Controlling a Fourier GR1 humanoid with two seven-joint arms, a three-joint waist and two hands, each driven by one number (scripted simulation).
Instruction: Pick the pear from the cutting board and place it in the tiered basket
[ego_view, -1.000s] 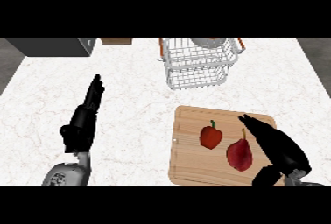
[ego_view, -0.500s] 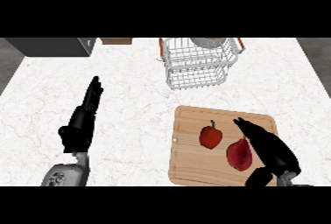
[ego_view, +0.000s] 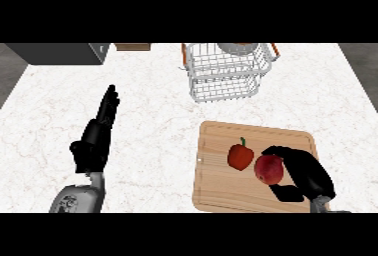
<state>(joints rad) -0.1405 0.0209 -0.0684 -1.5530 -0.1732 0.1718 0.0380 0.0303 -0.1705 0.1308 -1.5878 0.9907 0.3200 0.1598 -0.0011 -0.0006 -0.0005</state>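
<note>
Pear (ego_view: 269, 169): red, lying on cutting board (ego_view: 221, 192), just beside a red pepper (ego_view: 240, 157).
Right hand (ego_view: 306, 172): fingers curled round pear, apparently ready to lift.
Left hand (ego_view: 96, 135): fingers straight, resting over bench (ego_view: 162, 115) at the left.
Tiered basket (ego_view: 225, 75): beyond the board, destination.

White marble counter (ego_view: 148, 105), dark box (ego_view: 59, 53) at far-left corner

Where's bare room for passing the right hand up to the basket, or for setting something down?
Bare counter lies between the left hand and the cutting board, and between the board's far edge and the tiered basket. Crowded: mid-board, where the red pepper sits beside the pear held by the right hand.
</note>
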